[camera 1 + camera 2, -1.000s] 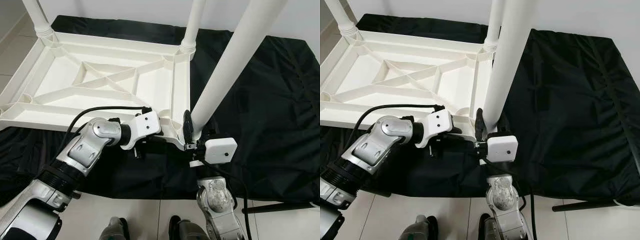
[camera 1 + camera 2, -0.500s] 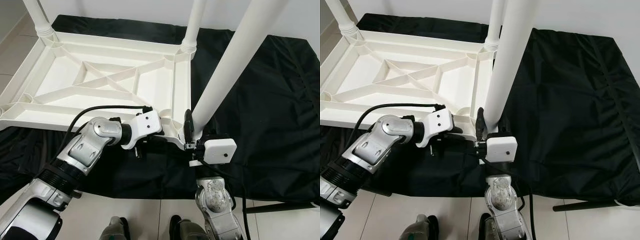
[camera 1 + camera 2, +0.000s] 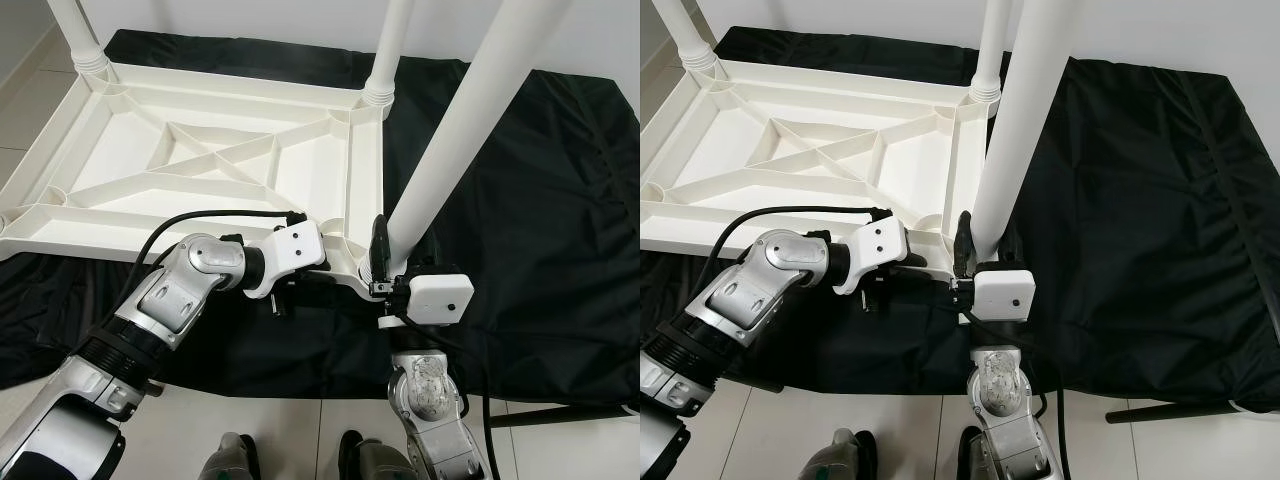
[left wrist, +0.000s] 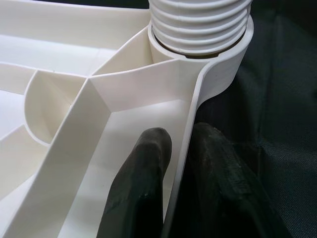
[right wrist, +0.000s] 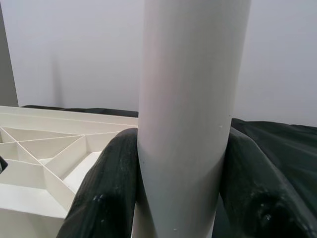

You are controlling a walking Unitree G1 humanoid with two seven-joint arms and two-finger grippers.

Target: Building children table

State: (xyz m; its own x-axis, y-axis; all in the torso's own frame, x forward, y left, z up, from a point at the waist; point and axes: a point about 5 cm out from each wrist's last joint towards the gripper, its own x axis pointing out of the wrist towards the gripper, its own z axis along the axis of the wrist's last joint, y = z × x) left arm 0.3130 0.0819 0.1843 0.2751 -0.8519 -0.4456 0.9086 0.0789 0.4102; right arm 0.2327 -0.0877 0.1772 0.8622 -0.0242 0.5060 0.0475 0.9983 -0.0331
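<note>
**Seating a leg in the near corner of the upturned table**

The table top (image 3: 215, 170) is lying upside down on a black cloth (image 3: 520, 210), ribbed underside facing up, so its corner sockets are open to take the legs. Two legs are already standing in the far corners: the far left leg (image 3: 72, 30) and the far right leg (image 3: 388, 45).

I am holding the third leg (image 3: 455, 130) upright with my right end effector (image 3: 385, 262), gripping it low down, just above the near right corner. In the right wrist view my two fingers (image 5: 106, 198) are pressing on either side of the white tube, closed snugly on it. I judge a low grip is giving me the best control for turning it into the socket. The left wrist view is showing the leg's threaded end (image 4: 200, 22) sitting in the socket (image 4: 218, 64), with several threads standing above the collar, so I judge it is not yet screwed fully home.

My left end effector (image 4: 178, 163) is pinching the top's thin edge wall (image 4: 190, 129) just beside that corner, one finger each side, bracing the top against twisting.

The cloth is spread over a raised work table on a pale tiled floor (image 3: 280, 430), and a plain light wall is running behind.
</note>
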